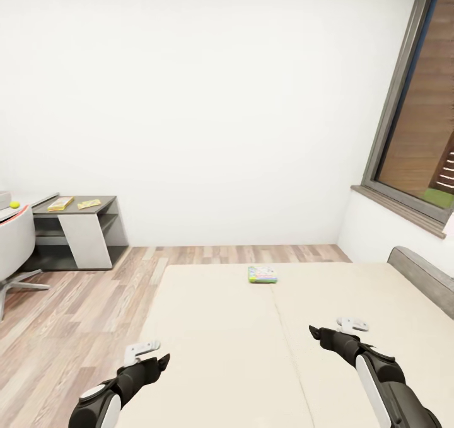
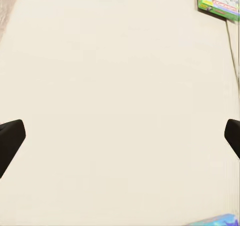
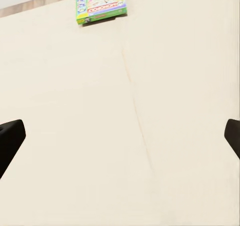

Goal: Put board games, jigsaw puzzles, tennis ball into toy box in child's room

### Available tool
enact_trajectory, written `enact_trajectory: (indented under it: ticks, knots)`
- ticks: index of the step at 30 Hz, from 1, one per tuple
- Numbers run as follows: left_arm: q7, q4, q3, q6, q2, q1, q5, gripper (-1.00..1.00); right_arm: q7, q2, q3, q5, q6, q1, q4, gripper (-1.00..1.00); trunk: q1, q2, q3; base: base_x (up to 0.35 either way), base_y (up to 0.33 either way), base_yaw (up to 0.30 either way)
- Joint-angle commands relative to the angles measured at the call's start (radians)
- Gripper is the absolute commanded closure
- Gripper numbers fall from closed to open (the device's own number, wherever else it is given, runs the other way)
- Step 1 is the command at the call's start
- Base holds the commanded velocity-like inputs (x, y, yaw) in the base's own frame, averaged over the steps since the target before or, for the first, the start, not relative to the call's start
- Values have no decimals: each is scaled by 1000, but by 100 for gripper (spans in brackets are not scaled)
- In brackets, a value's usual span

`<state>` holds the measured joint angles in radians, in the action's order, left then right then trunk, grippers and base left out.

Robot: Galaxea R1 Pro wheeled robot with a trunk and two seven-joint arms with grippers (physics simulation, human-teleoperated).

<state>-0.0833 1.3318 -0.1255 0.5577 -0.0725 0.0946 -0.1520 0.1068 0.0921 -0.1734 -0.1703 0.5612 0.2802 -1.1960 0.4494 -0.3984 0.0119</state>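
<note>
A green-edged board game [image 1: 262,274] lies flat near the far edge of the cream bed [image 1: 214,327]. My left gripper [image 1: 157,360] and right gripper [image 1: 320,335] hover over the cover, fingers spread wide, holding nothing. I'd roll closer, then reach low with the right.

A plain white wall [image 1: 208,100] closes the far side of the room, evenly and brightly lit. Below it runs a floor of light brown wood planks [image 1: 82,302]. At the right, a tall window with a dark grey frame [image 1: 394,106] looks onto brown timber slats outside, with a grey sill beneath. A low cabinet with a dark grey top and open shelves [image 1: 82,232] stands against the wall at the left, beside a white swivel chair [image 1: 14,251].
</note>
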Motion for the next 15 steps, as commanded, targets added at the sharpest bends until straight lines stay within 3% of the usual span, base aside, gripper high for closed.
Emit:
enact_trajectory:
  ticks: [1, 15]
  knots:
    - [-4, 1, -3, 7, -1, 1, -4, -100, 3, 0, -1, -3, 5, 1, -1, -100, 1, -2, 1, 0, -295, 0]
    - [-4, 1, -3, 7, -1, 1, -4, -100, 4, 0, -1, -3, 5, 1, -1, -100, 1, -2, 1, 0, -255, 0]
